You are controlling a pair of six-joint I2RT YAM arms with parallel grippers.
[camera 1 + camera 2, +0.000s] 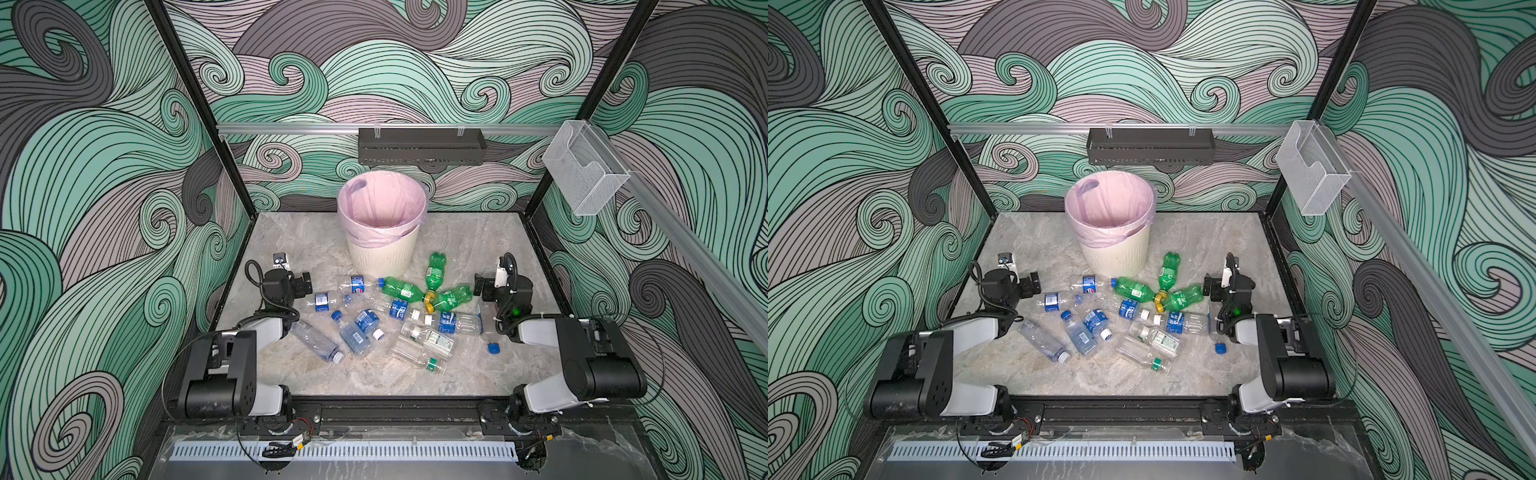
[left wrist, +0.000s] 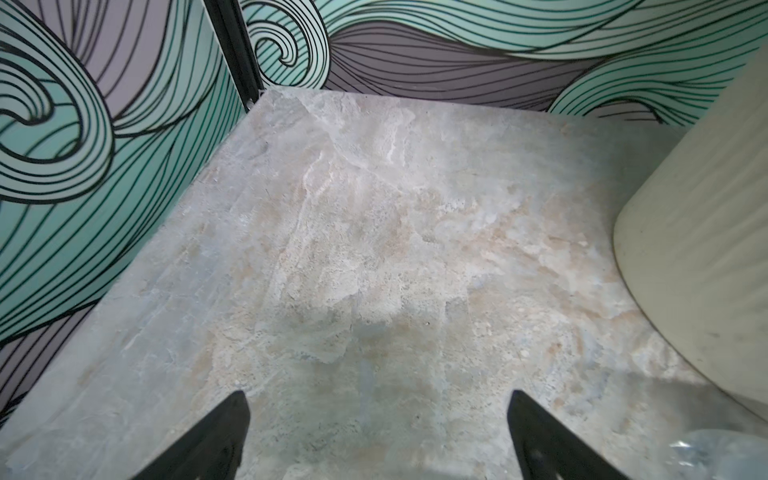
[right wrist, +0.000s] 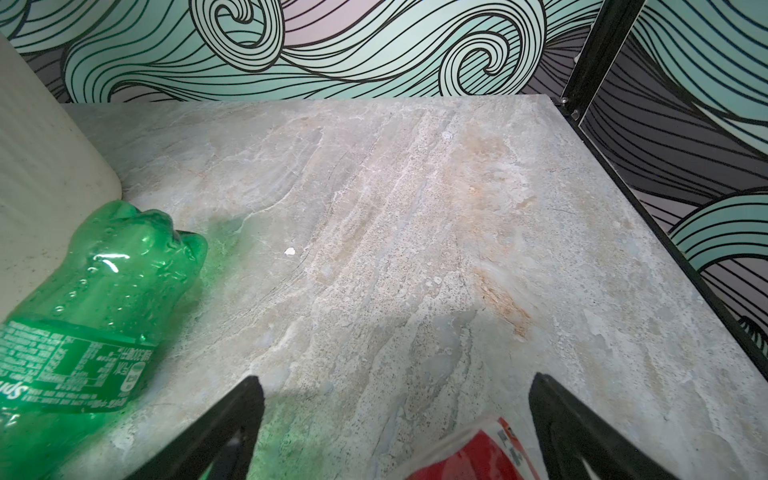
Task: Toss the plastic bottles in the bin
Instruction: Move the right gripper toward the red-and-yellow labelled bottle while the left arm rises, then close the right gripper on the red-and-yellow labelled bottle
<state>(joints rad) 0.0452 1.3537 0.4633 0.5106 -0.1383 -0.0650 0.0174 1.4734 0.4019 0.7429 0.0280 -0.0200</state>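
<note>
The cream ribbed bin (image 1: 382, 249) (image 1: 1115, 253) with a pink bag stands at the back middle. Several plastic bottles lie in front of it: three green ones (image 1: 401, 289) (image 1: 1177, 299) and clear ones with blue labels (image 1: 365, 322) (image 1: 1086, 332). My left gripper (image 1: 305, 284) (image 2: 377, 395) is open over bare floor, left of the pile. My right gripper (image 1: 482, 286) (image 3: 395, 376) is open beside a green bottle (image 3: 104, 299). Something with a red and white label (image 3: 469, 457) shows low between its fingers, apart from them.
A clear bottle with a blue cap (image 1: 493, 348) lies partly under the right arm. A black perforated tray (image 1: 422, 145) hangs on the back wall and a clear mesh box (image 1: 586, 170) on the right rail. Patterned walls close in on three sides.
</note>
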